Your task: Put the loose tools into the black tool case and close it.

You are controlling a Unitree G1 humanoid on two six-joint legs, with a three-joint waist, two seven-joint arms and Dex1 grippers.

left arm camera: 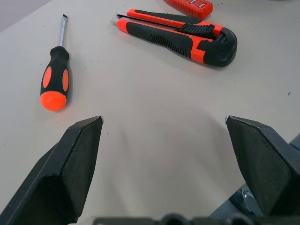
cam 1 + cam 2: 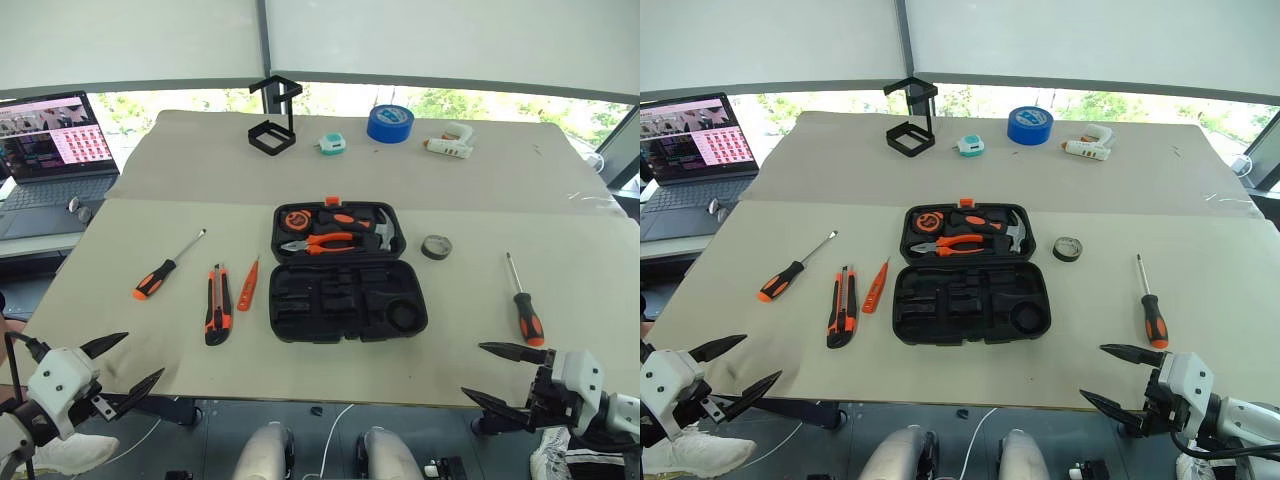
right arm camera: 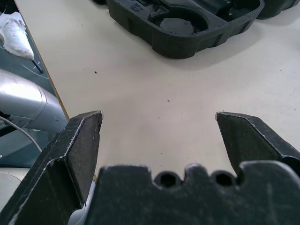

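The left gripper [image 2: 122, 367], two black pointed fingers on a white wrist block, hangs at the near left edge of the beige-covered table [image 2: 560, 200] with its fingers spread wide and nothing between them. The right gripper [image 2: 498, 374] sits at the near right edge, equally wide open and empty. Neither touches any tool.

The black plastic hinged tool case [image 2: 346, 298] lies open flat in the middle of the table. Its far half holds orange-handled pliers, a hammer and other fitted tools; its near half shows empty moulded slots, including a round recess.

To the left of the case lie three loose tools, side by side. Closest to the case is a slim orange tester pen [image 2: 248, 284]. Beside it is an orange-and-black utility knife [image 2: 216, 304]. Further left, set at an angle, is an orange-and-black-handled screwdriver [image 2: 167, 266], its metal shaft pointing away from the robot.

To the right of the case sits a small dark grey tape roll [image 2: 436, 246], near the case's far half. Well to the right lies a second orange-and-black-handled screwdriver [image 2: 522, 303], just beyond the right gripper, shaft pointing away.

At the far end of the table stand a black wire-frame stand [image 2: 273, 118], a small teal tape measure [image 2: 332, 144] and a big blue tape roll [image 2: 390, 123].
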